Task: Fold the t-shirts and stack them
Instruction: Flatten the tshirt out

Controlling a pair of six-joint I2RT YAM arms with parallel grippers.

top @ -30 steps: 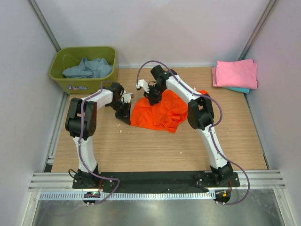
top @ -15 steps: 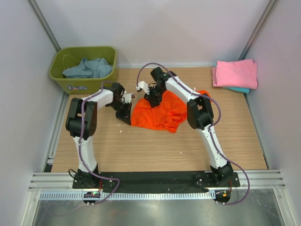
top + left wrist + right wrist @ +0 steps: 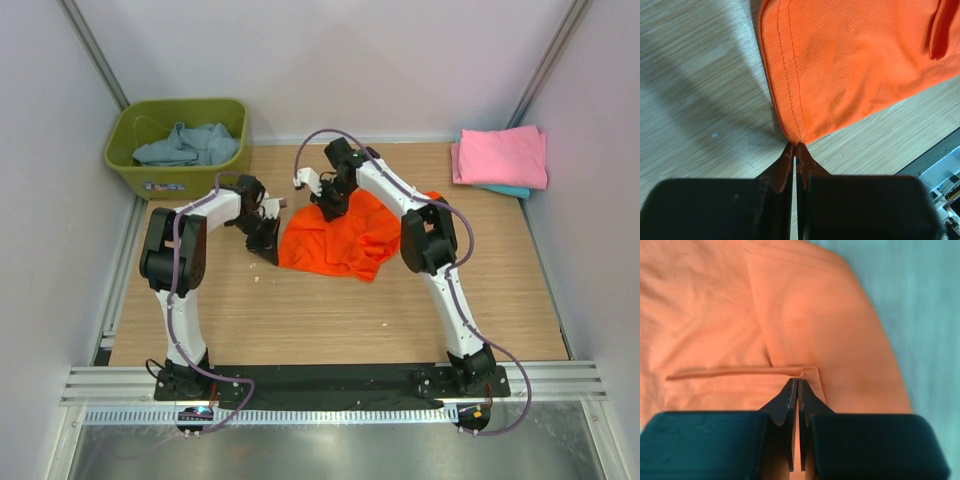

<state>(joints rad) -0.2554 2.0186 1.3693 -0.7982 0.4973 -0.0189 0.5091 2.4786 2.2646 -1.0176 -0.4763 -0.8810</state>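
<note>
- The right claw has shifted a little toward the far right over the last second, while the left claw has stayed put at the shirt's left edge
- Both claws are pinched tight on the orange t-shirt: the left grips a stitched hem corner, and the right grips a doubled-over hemmed edge on the far side
- The shirt lies rumpled in the middle of the worktop, between the two arms, and its outline has barely altered; only the cloth by the right claw looks slightly drawn out
- My reading is that both grips are made and the pull to spread the shirt flat is only beginning, so the folding itself has not begun
- The pink t-shirt lies folded on top of a teal t-shirt at the far right corner, where the stack is forming
- A blue-grey t-shirt lies bunched in the olive tub at far left, which suggests most of the task remains
</note>
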